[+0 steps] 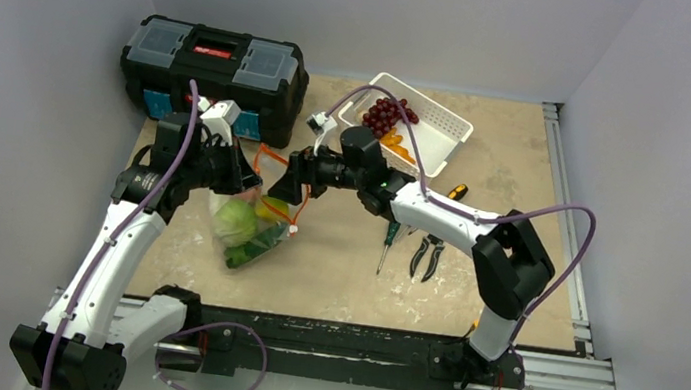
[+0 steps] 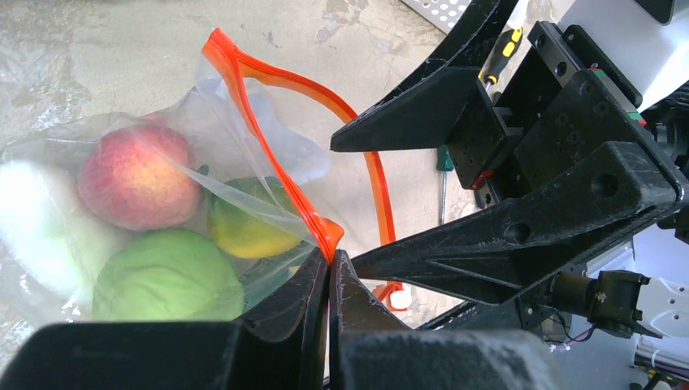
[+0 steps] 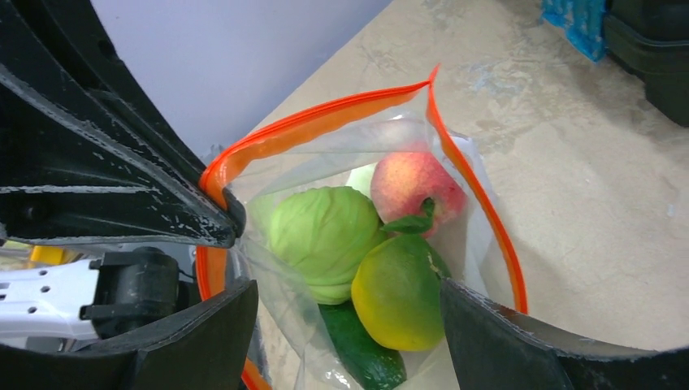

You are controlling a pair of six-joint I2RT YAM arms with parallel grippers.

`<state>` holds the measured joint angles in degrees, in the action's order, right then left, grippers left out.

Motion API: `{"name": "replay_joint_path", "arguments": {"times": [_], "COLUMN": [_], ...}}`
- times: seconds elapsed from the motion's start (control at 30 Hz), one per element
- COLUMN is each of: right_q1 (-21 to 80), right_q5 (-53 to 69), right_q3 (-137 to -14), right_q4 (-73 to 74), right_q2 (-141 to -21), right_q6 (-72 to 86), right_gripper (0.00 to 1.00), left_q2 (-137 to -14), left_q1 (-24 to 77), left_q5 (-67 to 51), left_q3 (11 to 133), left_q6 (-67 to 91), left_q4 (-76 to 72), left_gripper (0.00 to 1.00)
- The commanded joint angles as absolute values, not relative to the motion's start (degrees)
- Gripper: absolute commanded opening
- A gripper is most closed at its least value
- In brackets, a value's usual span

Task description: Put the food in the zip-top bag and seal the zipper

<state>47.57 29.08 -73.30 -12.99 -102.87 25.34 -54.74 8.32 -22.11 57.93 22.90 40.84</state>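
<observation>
In the top view, the zip-top bag (image 1: 255, 215) is being shown lying on the left half of the table (image 1: 341, 275), just near of 1 toolbox (image 1: 212, 67), with 1 basket (image 1: 436, 131) far to the right; both grippers are being held over its mouth. In the left wrist view, the jaws of the left gripper (image 2: 329, 262) are being pressed shut on the middle of one side of the open zipper (image 2: 244, 97), probably to anchor the strip for sealing; 1 peach (image 2: 134, 175), 1 cabbage (image 2: 166, 276), 1 citrus (image 2: 244, 231) and 1 white vegetable (image 2: 32, 219) are being shown through the plastic. In the right wrist view, the jaws of the right gripper (image 3: 349, 284) are being held wide, straddling the unsealed mouth and gripping nothing, seemingly leaving room above the produce; 1 cucumber (image 3: 361, 353) is being shown lowest, so 5 pieces are being counted inside.
</observation>
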Motion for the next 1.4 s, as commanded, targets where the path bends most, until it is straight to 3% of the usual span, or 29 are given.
{"name": "replay_joint_path", "arguments": {"times": [0.0, 0.3, 0.47, 0.7, 0.83, 1.37], "right_q1": [47.70, 47.75, 50.56, 64.52, 67.23, 69.34], "right_q5": [24.67, 21.44, 19.08, -3.57, -11.11, -25.23], "right_q3": [-74.49, -62.36, -50.60, -33.46, -36.97, -45.95], "right_q4": [-9.55, -7.07, -22.19, -54.84, -54.24, -47.86], "right_q2": [-96.95, -86.64, -81.93, -79.57, -84.17, -94.85], "right_q6": [21.28, 19.45, 26.21, 31.82, 32.10, 34.60], "right_gripper": [0.82, 0.82, 0.82, 0.83, 0.84, 0.66], "left_q2": [-54.17, -54.33, -54.38, -54.67, -54.92, -54.90], "left_q1": [8.26, 8.26, 8.26, 8.27, 8.26, 8.26], "left_q5": [-22.81, -23.02, -23.14, -21.88, -21.75, -22.65], "left_q3": [57.95, 57.94, 57.92, 57.88, 57.84, 58.01], "left_q6": [22.24, 22.32, 22.41, 22.24, 22.24, 22.24], "left_q4": [38.67, 38.60, 38.55, 38.85, 38.87, 38.83], "left_gripper": [0.00, 0.00, 0.00, 0.00, 0.00, 0.00]}}
